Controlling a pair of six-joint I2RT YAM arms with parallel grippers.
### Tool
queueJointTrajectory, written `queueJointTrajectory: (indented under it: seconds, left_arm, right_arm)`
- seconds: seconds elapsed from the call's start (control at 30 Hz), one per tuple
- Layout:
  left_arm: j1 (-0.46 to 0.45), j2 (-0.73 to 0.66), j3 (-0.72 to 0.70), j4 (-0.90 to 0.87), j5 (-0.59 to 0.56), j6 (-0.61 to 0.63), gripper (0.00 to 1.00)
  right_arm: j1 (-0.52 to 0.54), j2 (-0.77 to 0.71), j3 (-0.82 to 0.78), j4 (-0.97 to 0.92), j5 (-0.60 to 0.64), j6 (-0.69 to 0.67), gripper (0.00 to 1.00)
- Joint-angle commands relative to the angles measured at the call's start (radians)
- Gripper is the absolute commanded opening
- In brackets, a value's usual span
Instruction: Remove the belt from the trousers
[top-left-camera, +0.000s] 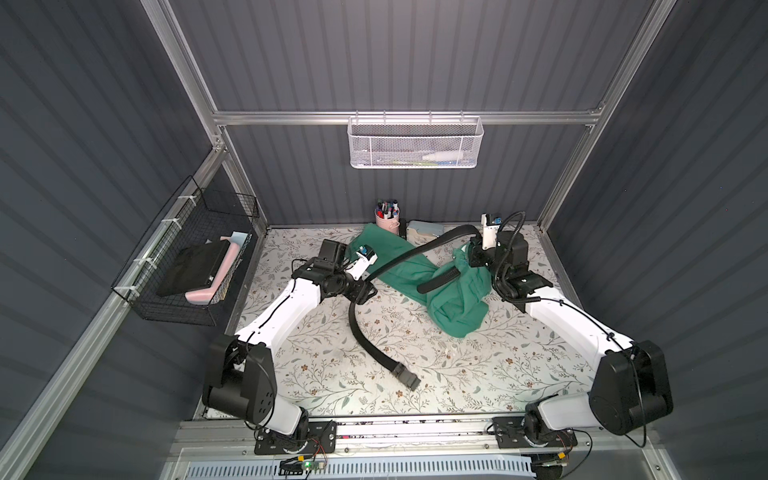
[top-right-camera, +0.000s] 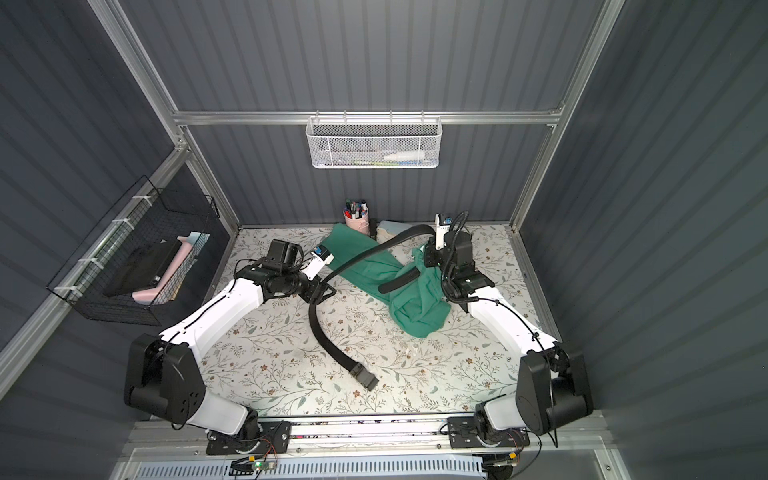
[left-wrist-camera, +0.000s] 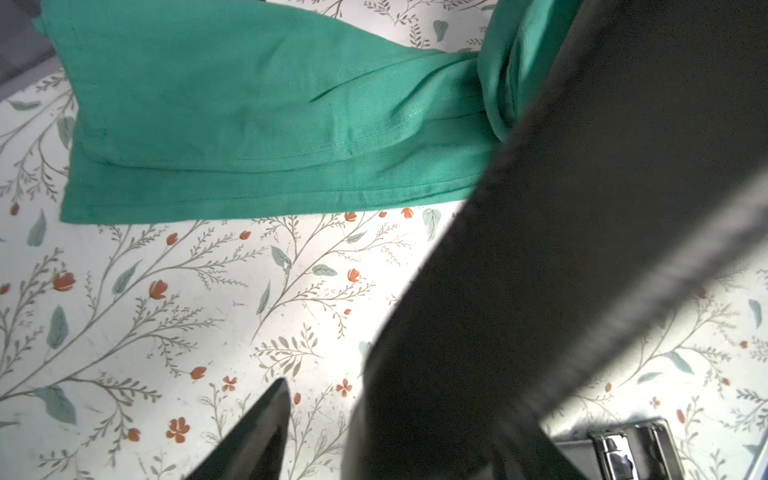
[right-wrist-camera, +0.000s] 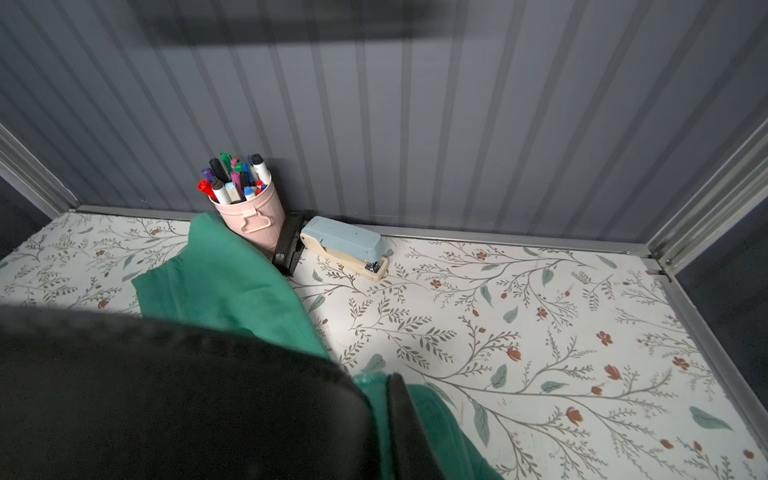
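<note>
Both arms extended forward. On the left arm (top-left-camera: 282, 311) the wrist is bent over and the left gripper (top-left-camera: 362, 296) points down, jaws parted wide, one finger (left-wrist-camera: 257, 436) standing clear. The right arm (top-left-camera: 569, 320) reaches further back, right gripper (top-left-camera: 473, 257) tipped downward, jaws nearly together.

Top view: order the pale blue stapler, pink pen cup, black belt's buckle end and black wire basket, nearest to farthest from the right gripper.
1. Pale blue stapler, back wall.
2. Pink pen cup, back centre.
3. Black belt's buckle end, front centre.
4. Black wire basket, left wall.
</note>
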Motion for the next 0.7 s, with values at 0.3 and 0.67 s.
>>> queueJointTrajectory:
  seconds: [0.3,0.67]
  left_arm:
    - [-0.258,0.140,0.616,-0.214,-0.094,0.277,0.97]
    - [-0.442,0.571,1.008,-0.164,-0.293,0.443,0.97]
  right_arm:
    - [0.006,0.049,0.001,0.020,-0.056,0.006,0.02]
    - [0.011,0.039,-0.007,-0.020,-0.105,0.029,0.04]
